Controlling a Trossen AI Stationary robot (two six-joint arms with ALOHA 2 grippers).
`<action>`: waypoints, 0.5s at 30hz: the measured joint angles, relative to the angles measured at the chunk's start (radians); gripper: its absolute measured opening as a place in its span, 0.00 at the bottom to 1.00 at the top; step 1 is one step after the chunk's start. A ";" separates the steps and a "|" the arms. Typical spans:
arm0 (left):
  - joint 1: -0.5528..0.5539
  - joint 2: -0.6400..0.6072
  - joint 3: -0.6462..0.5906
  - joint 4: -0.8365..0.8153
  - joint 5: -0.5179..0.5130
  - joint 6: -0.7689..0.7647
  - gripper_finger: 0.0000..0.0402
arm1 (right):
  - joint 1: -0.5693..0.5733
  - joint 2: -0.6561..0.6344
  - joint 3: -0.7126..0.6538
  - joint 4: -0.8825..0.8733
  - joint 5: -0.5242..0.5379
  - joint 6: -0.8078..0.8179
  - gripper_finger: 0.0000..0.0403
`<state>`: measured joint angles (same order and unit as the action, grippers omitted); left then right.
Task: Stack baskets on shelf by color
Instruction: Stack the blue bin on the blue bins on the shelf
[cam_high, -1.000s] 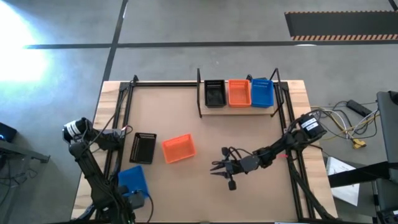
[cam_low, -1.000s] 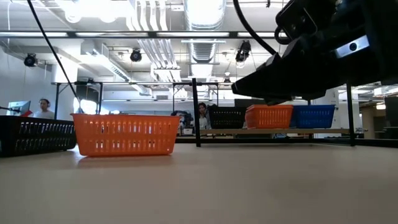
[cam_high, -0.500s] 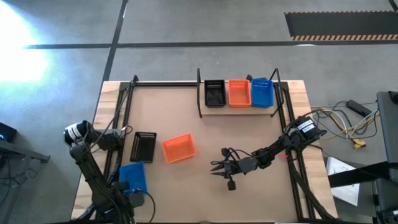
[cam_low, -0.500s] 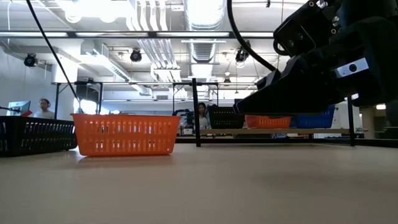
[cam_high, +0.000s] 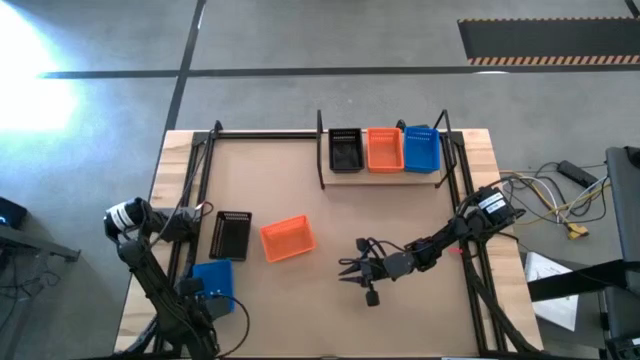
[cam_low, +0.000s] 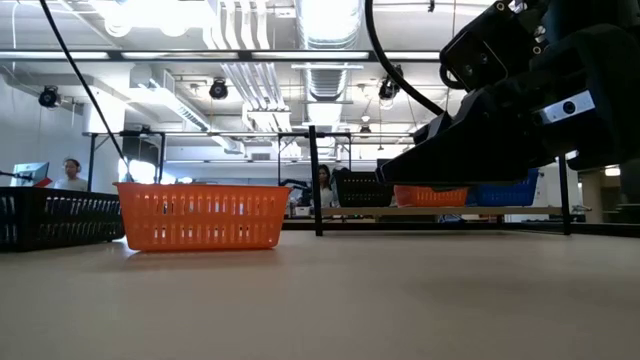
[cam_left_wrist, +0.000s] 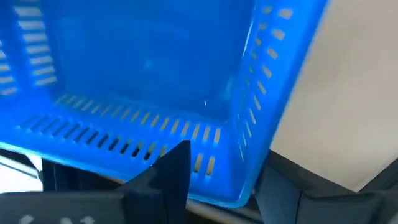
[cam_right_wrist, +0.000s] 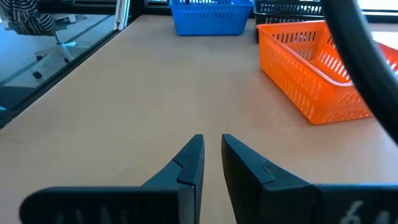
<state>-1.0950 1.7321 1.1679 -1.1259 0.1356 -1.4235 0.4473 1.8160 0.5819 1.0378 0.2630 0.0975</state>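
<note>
The shelf (cam_high: 380, 177) stands at the table's far edge and carries a black basket (cam_high: 345, 150), an orange basket (cam_high: 384, 149) and a blue basket (cam_high: 421, 149) side by side. On the tabletop rest a black basket (cam_high: 232, 236) and an orange basket (cam_high: 287, 238), each on its base. My left gripper (cam_left_wrist: 227, 163) is shut on another blue basket (cam_high: 212, 284) near the table's near left corner. My right gripper (cam_right_wrist: 211, 138) hovers right of the orange basket (cam_right_wrist: 317, 68), fingers a narrow gap apart, holding nothing. My left gripper holds the blue basket by a slotted side wall (cam_left_wrist: 245, 155) near a corner. One finger (cam_left_wrist: 174, 168) is inside the basket and the other (cam_left_wrist: 280, 186) is outside. Whether the basket is lifted off the table, I cannot tell.
Black metal rails (cam_high: 200, 170) frame the table's left, right and far sides. Open tabletop (cam_high: 400, 220) lies between the loose baskets and the shelf. Cables (cam_high: 560, 210) trail off the right edge. People show in the room behind (cam_low: 325, 185).
My left gripper has carried the blue basket a little toward the table's far edge. My right arm has sunk slightly in the low view, now covering more of the shelf's orange and blue baskets, then stayed still.
</note>
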 joint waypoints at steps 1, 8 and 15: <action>0.000 0.005 -0.003 0.001 0.024 0.003 0.33 | 0.000 0.000 0.000 0.000 0.000 0.000 0.12; 0.004 0.019 0.006 0.019 0.111 0.043 0.08 | 0.040 -0.013 0.000 -0.001 -0.002 -0.002 0.12; 0.095 0.034 0.080 0.172 0.025 0.074 0.01 | 0.145 -0.101 -0.001 -0.065 -0.003 -0.051 0.12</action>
<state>-1.0005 1.7663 1.2474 -0.9538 0.1606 -1.3495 0.5919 1.7153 0.5812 0.9730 0.2596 0.0467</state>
